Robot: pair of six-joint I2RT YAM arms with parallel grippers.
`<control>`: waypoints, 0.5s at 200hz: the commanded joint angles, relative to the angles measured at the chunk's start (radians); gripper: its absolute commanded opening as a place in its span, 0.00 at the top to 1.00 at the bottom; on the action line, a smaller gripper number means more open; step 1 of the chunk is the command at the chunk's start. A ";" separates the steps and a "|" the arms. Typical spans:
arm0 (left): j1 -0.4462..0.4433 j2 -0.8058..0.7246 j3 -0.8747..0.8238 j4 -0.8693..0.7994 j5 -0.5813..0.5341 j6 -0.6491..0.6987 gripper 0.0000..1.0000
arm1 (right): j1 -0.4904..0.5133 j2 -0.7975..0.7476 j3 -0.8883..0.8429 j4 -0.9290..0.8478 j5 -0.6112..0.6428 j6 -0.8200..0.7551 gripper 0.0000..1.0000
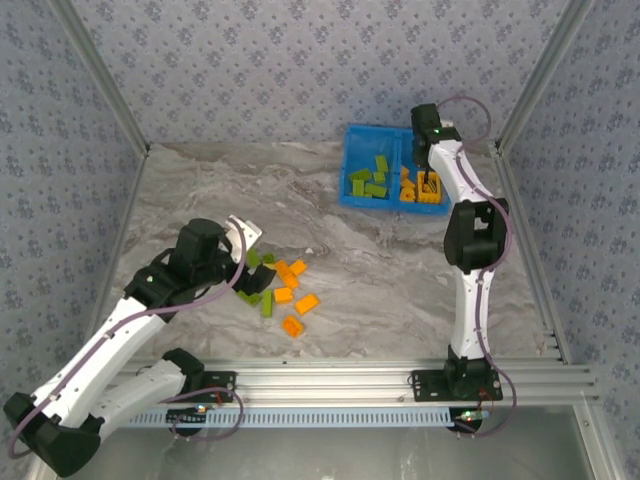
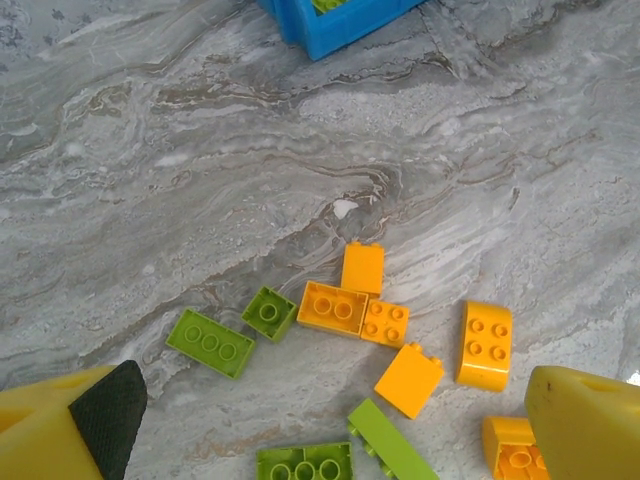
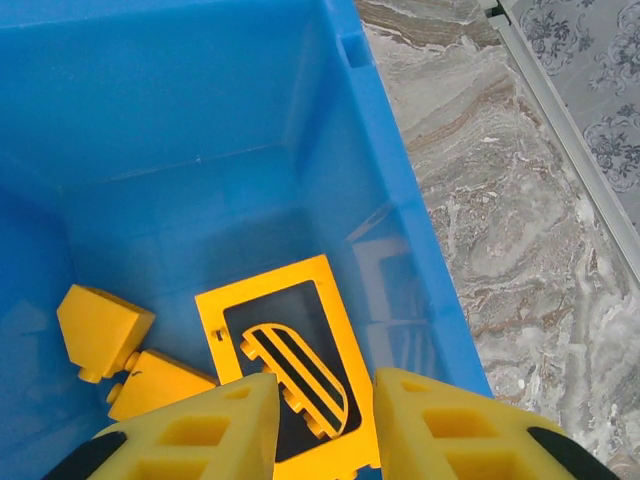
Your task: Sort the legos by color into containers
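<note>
No legible text or labels

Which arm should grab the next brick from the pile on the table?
Left, probably. The left gripper is open right over the loose bricks, while the right gripper is far off over the blue bin, above its orange side.

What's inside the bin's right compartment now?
In the blue bin: an orange frame with a striped orange piece in its opening, and three orange bricks beside it. In the right wrist view the pincer covers the compartment's near end.
</note>
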 commanded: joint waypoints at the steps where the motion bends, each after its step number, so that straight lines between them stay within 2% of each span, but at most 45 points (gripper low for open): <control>1: 0.009 0.032 0.021 0.001 -0.069 -0.060 0.01 | 0.007 -0.111 -0.067 -0.023 -0.037 0.013 0.65; 14: 0.010 0.073 0.050 -0.003 -0.164 -0.199 0.01 | 0.017 -0.172 -0.142 0.000 -0.069 0.023 0.61; 44: 0.013 0.213 0.088 -0.046 -0.330 -0.509 0.01 | 0.060 -0.380 -0.391 0.086 -0.186 0.066 0.60; 60: 0.032 0.288 0.095 -0.043 -0.313 -0.611 0.02 | 0.100 -0.522 -0.551 0.156 -0.236 0.098 0.56; 77: 0.060 0.371 0.109 -0.035 -0.292 -0.696 0.03 | 0.154 -0.676 -0.697 0.223 -0.274 0.121 0.47; 91: 0.096 0.450 0.130 -0.047 -0.280 -0.756 0.06 | 0.209 -0.786 -0.804 0.274 -0.307 0.125 0.33; 100: 0.123 0.495 0.136 -0.047 -0.262 -0.794 0.10 | 0.244 -0.843 -0.859 0.306 -0.352 0.112 0.30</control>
